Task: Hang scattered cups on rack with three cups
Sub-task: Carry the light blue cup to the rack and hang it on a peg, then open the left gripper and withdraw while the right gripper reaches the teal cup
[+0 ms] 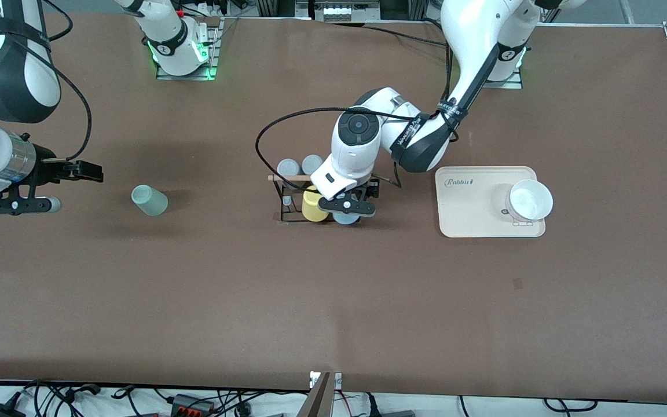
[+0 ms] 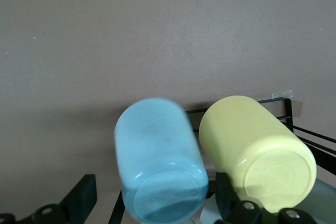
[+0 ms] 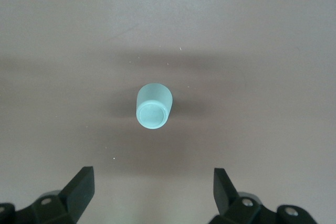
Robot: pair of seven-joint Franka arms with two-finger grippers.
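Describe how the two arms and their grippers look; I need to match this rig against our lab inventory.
Both are white Franka arms with black joint bands and dark circular joint caps. The left arm carries a black strap with white lettering and a looping black cable. The left gripper and right gripper are black, with two wedge-shaped fingers. Both bases glow green.

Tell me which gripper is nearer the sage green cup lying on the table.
Right. The right gripper, jaws open, hangs beside the sage green cup toward the right arm's end of the table. The left gripper is at the rack, by the light blue cup.
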